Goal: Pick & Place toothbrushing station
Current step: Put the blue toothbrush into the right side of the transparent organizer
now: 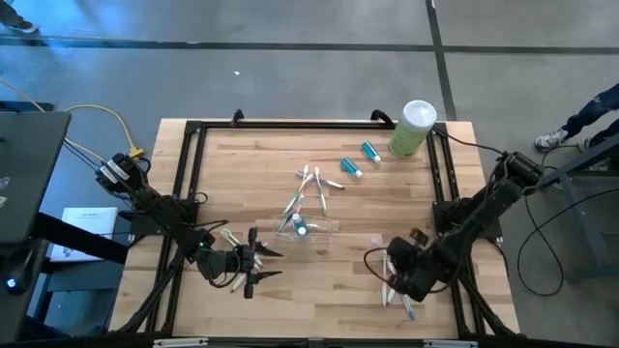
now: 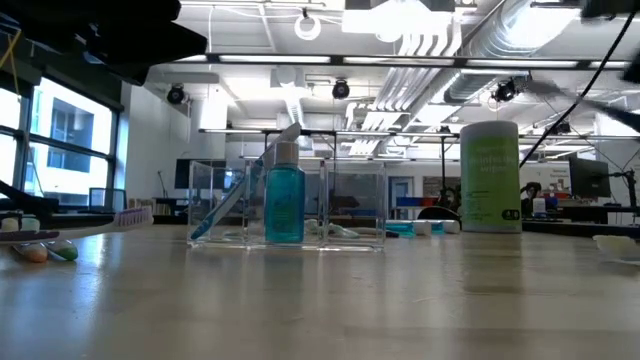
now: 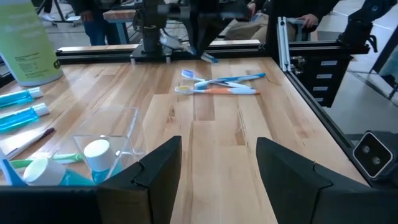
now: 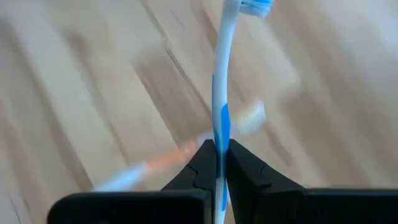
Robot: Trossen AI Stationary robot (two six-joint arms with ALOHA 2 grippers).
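Right gripper point(image 4: 217, 163) jaws pinch a blue toothbrush point(image 4: 221, 74).

The pale-green canister point(image 2: 490, 176) carries print too blurred to read.

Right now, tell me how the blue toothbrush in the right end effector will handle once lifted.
The blue toothbrush looks slim and light, so it should lift easily. The right end effector is shut on its smooth handle near the brush's middle, so it may pivot or slip.
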